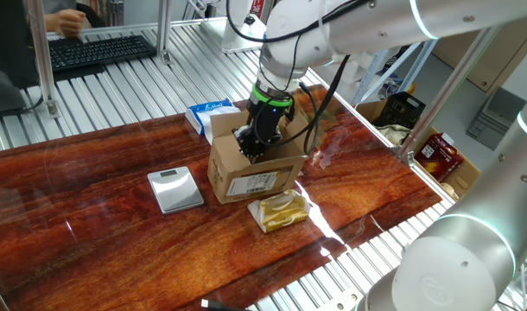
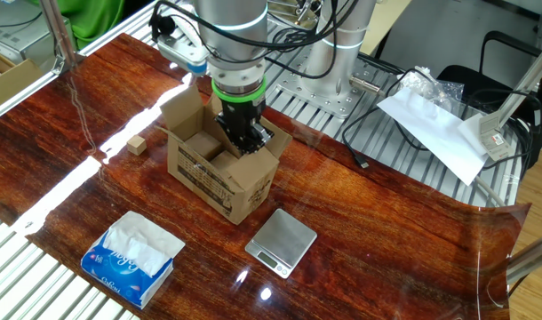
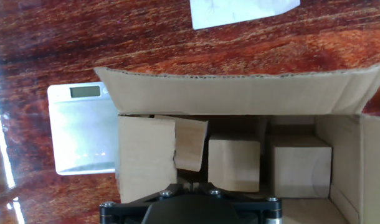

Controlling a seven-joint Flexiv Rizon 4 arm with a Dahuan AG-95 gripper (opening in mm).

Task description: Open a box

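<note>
1. One box (image 1: 253, 171) of brown corrugated cardboard stands near the middle of the bench (image 1: 91, 250), top flaps partly raised. From the hand view, one long flap (image 3: 240, 93) stands up and outward, a smaller flap (image 3: 146, 155) is folded inward, and two pale wooden blocks (image 3: 235, 163) sit inside.
2. Handling judgement: the carton looks light and fairly stiff, but the flaps bend easily at their creases and can tear at the corners. Push or lift a flap at its free edge, away from the crease; the box may slide on the glossy bench if pushed sideways.
3. End effector (image 2: 246, 142): pointing down into the box mouth, fingers together, with nothing visibly clamped between them.
4. Markings on the box: a white barcode label (image 1: 259, 183) on one side and dark print on another side (image 2: 209, 182); neither is legible.
5. Surroundings: a small digital scale (image 1: 174, 189) just beside the box, a yellow wrapped packet (image 1: 281, 210) in front of it, a blue-and-white tissue packet (image 2: 133, 256) with unreadable print, and a small wooden cube (image 2: 137, 145) near the box.
</note>
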